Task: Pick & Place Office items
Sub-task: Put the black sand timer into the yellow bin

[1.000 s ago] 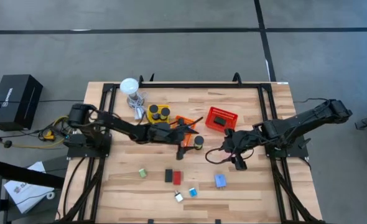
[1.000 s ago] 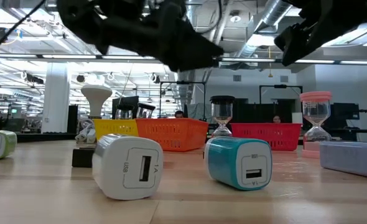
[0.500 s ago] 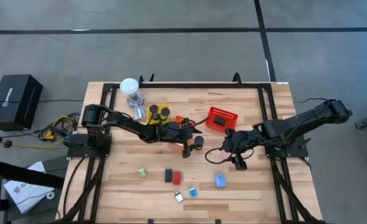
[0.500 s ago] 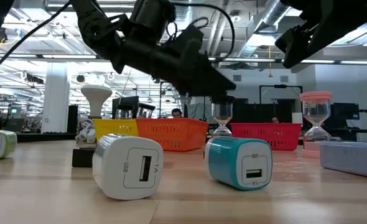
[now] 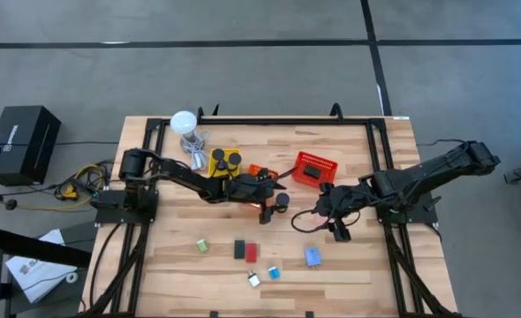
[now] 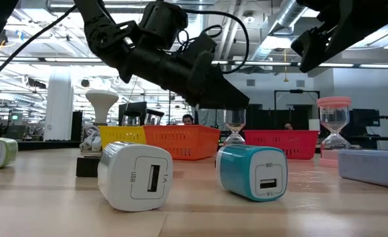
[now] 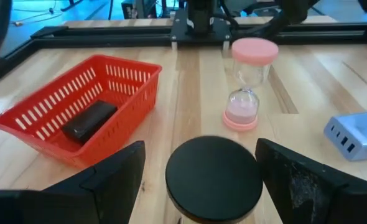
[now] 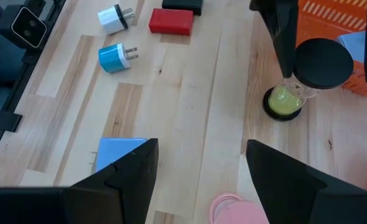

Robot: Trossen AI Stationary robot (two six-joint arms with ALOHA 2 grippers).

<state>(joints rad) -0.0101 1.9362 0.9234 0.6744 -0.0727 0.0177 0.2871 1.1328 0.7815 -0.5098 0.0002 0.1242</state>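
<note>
black fingers of the left gripper [image 7: 199,180] stand spread wide, one on each side of a black-capped hourglass [image 7: 213,178], and i cannot tell whether they touch it. the left arm reaches low from its post across the table's middle, its gripper [image 5: 274,200] level with the hourglass [image 5: 282,200], just past the orange basket [image 5: 262,172]. from the right wrist view that hourglass [image 8: 309,78] stands upright, a black disc on top, yellow-green sand in the lower bulb, a black base on the wood, with the left arm's dark fingers [image 8: 282,31] on either side of its cap.

the right gripper [image 5: 336,225] hangs above the table near its own side, fingers parted and holding nothing. close under it stands a pink hourglass [image 7: 250,84], pink cap and pink base with pink sand settled at the bottom.

a red mesh basket [image 7: 129,79] sits beyond the black-capped hourglass, with a flat black rectangle [image 7: 89,119] lying in it. a yellow basket [image 5: 225,162] near the white lamp [image 5: 184,124] holds black round pieces.

toward the table's front edge lie the loose items: a green plug cube [image 5: 202,246], a black block [image 5: 240,250] touching a red block [image 5: 251,254], a white charger [image 6: 133,176], a teal charger [image 6: 252,171] just beside it, and a light-blue power block [image 5: 313,256] apart from them.
</note>
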